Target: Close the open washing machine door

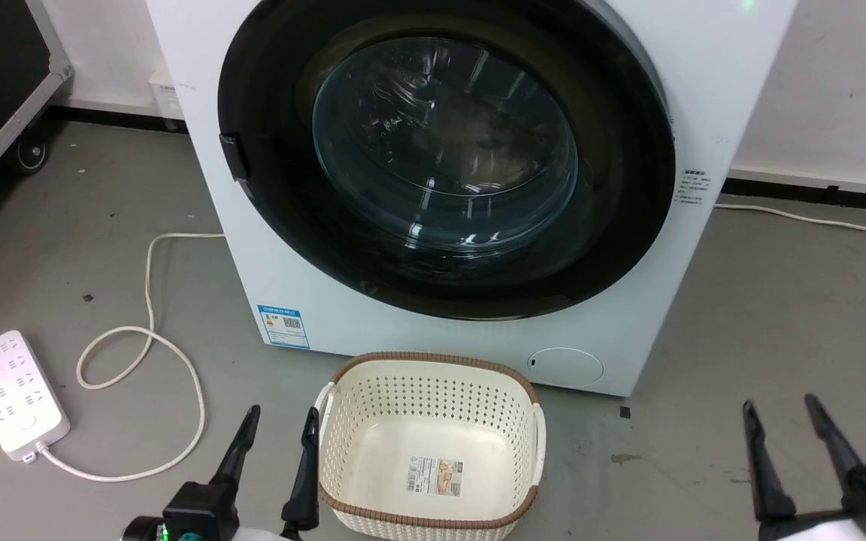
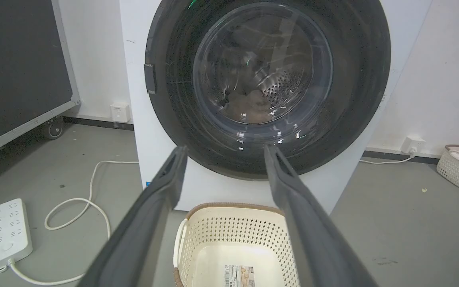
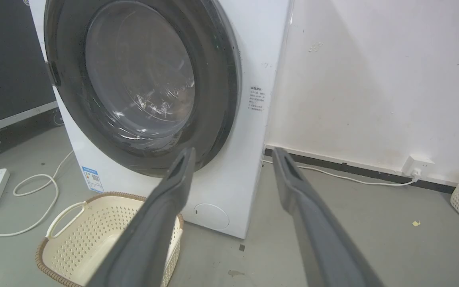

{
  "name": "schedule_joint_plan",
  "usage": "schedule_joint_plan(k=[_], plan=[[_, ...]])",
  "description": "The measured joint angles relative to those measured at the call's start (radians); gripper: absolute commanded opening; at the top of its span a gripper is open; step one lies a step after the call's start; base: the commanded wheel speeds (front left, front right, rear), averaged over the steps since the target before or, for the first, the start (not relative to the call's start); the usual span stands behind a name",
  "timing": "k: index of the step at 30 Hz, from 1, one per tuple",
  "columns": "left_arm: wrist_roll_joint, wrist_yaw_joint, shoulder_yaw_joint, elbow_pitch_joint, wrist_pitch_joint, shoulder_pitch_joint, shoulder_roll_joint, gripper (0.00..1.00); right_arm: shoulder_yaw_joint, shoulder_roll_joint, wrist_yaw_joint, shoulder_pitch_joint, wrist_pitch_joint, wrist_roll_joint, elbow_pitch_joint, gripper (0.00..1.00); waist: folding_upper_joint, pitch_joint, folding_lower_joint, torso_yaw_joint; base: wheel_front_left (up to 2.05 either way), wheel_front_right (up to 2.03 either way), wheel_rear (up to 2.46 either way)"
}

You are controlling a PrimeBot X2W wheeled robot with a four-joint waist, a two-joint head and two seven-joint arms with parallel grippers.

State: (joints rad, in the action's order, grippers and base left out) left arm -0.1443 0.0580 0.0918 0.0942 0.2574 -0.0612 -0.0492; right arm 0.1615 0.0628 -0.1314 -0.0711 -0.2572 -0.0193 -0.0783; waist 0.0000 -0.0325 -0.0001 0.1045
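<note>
Washing machine door [image 1: 444,161]: upper centre of head view, 12 o'clock from robot. Black rim lies flat against front of white washer [image 1: 373,330]; glass bowl in centre; handle tab [image 1: 234,158] at rim's 9 o'clock.
Cream basket [image 1: 433,362] on floor at door's 6 o'clock, just beside washer base, label inside.
L gripper [image 1: 283,412] at 7 o'clock: fingers apart, holding nothing, inner finger just beside basket rim.
R gripper [image 1: 779,403] at 5 o'clock: fingers apart, empty, well apart from washer.
Power strip [image 1: 16,394] + looped cable [image 1: 151,342] at 8 o'clock.
</note>
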Motion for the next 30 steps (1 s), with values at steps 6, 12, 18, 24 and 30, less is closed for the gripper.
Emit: schedule_joint_plan(k=[6, 12, 18, 24, 30], plan=[[0.011, 0.007, -0.006, 0.023, 0.000, -0.001, 0.000, 1.00, 0.002, -0.007, 0.000, -0.017, 0.000, -0.015, 0.009, 1.00, 0.0000, 0.002, 0.0001, 0.000, 0.00, 0.00, 0.00], [0.011, 0.007, -0.007, 0.029, -0.002, -0.001, 0.000, 0.00, 0.000, -0.008, 0.000, -0.018, 0.001, -0.007, 0.008, 0.00, 0.0000, 0.001, 0.0001, 0.003, 0.00, 0.00, 0.00], [0.011, 0.006, -0.009, 0.027, -0.011, -0.001, 0.000, 0.00, -0.006, -0.008, 0.000, -0.017, 0.011, -0.006, 0.008, 0.00, 0.0000, 0.002, 0.0001, -0.002, 0.00, 0.00, 0.00], [0.019, 0.005, -0.012, 0.022, -0.023, 0.000, 0.000, 0.00, -0.012, -0.008, 0.000, -0.017, 0.024, -0.006, 0.009, 0.00, 0.0000, 0.004, 0.0001, -0.007, 0.00, 0.00, 0.00], [0.023, 0.002, -0.015, 0.016, -0.036, 0.000, 0.000, 0.00, -0.020, -0.008, 0.000, -0.015, 0.035, -0.006, 0.011, 0.00, 0.0000, 0.005, 0.0002, -0.012, 0.00, 0.00, 0.00]])
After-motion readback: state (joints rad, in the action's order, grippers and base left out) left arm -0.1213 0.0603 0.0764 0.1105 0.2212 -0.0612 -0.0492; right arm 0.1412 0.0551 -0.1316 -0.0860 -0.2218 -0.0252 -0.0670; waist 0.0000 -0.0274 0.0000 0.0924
